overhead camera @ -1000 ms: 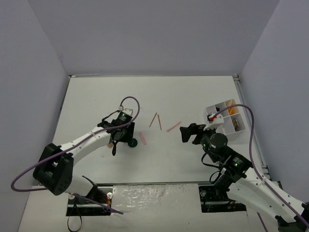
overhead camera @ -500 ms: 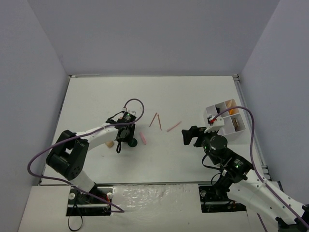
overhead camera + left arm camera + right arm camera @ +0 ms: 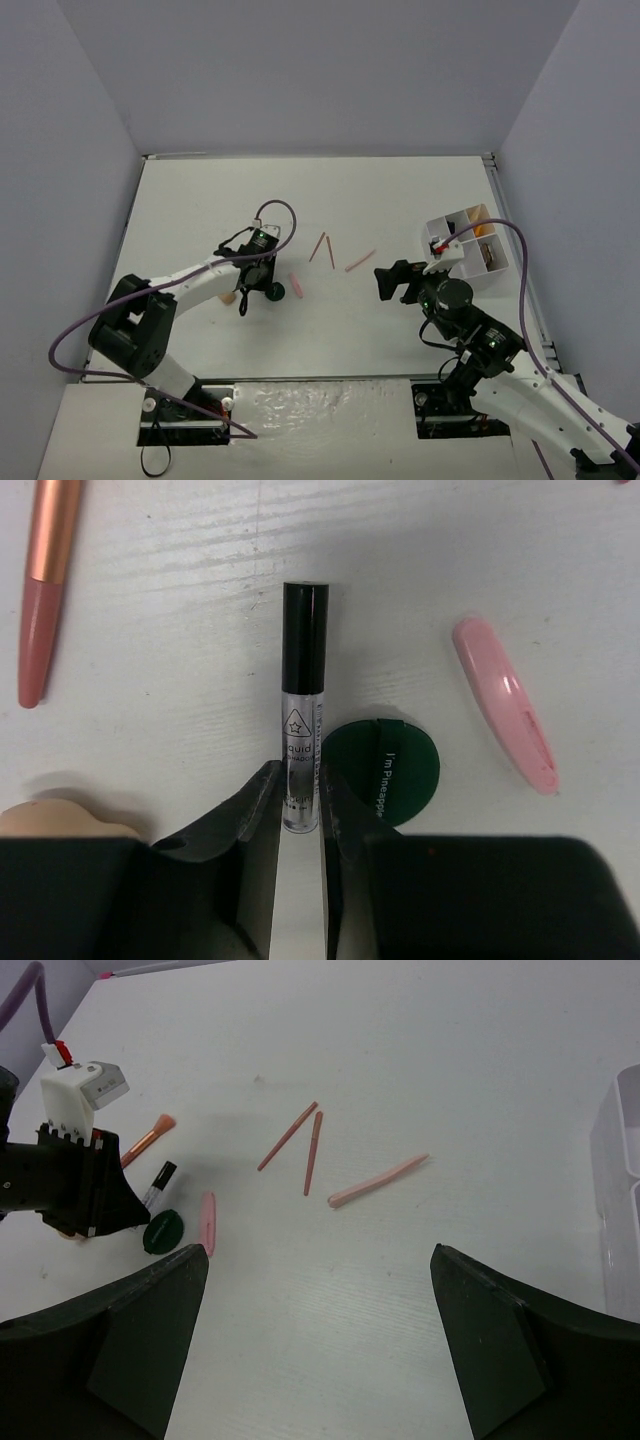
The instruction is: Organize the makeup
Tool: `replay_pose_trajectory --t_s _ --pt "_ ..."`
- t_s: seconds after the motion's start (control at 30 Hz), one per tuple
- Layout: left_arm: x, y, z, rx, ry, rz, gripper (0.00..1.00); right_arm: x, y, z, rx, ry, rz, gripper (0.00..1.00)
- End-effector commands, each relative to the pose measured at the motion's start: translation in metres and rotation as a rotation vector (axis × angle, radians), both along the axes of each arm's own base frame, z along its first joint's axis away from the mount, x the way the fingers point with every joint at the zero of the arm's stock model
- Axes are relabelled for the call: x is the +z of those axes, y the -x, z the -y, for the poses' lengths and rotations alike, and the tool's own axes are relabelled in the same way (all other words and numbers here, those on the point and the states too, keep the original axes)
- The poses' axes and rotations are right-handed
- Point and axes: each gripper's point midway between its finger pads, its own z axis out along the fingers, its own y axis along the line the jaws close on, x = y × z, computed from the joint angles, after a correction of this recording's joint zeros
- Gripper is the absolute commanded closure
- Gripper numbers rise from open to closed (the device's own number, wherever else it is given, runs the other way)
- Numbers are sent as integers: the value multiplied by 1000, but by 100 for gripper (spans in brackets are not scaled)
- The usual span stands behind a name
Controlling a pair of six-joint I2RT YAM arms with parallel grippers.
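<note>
— Pinching something, are they, the left fingers (image 3: 240,825)?
— Yes. They're narrow and closed on the bottom end of the clear tube (image 3: 302,710). It lies flat on the surface (image 3: 400,200), left of centre, with its black cap pointing away. The green disc (image 3: 383,772) sits just beside the tube, and the sponge (image 3: 58,817) is at the fingers' other side.
— And the right fingers (image 3: 135,1335)?
— Spread wide and holding nothing, right of centre, facing the scatter.
— Which step, then?
— I'd judge it's the pick of the tube: gripped but not yet lifted. Next it needs a straight lift that doesn't drag the disc along. After that, a carry across to the tray (image 3: 455,255) by the right edge.
— What lies beyond?
— A pink stick (image 3: 503,703) just past the disc, and a brush (image 3: 45,575). Farther, toward the middle, there are two pencils (image 3: 288,1136) and a pale stick (image 3: 378,1180), all loose.
</note>
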Motion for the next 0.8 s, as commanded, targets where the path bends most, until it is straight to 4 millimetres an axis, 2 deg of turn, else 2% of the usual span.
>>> replay_pose_trajectory --t_s 0.0,0.1,0.17,0.23,0.33,0.43,0.53,0.63,0.77 --pt "81 -29 15 -12 141 261 100 51 -3 -17 56 -117 81 9" --pt "111 -26 28 -43 226 343 100 68 -1 -28 103 -166 100 9" --pt "138 -26 38 -59 315 420 100 79 -1 -33 120 -200 116 9" --pt "155 -20 51 -96 386 450 100 94 -1 -43 159 -239 136 9" --pt "195 -7 81 -191 507 558 100 109 0 -63 240 -286 152 9" --pt "226 20 115 -313 607 628 100 124 0 -88 332 -338 164 10" --pt "259 39 135 -396 704 710 100 133 -1 -103 374 -359 166 11" --pt "278 54 149 -460 745 751 100 140 -6 -111 381 -372 169 12" --pt "285 62 160 -498 751 759 100 146 -8 -121 411 -390 175 17"
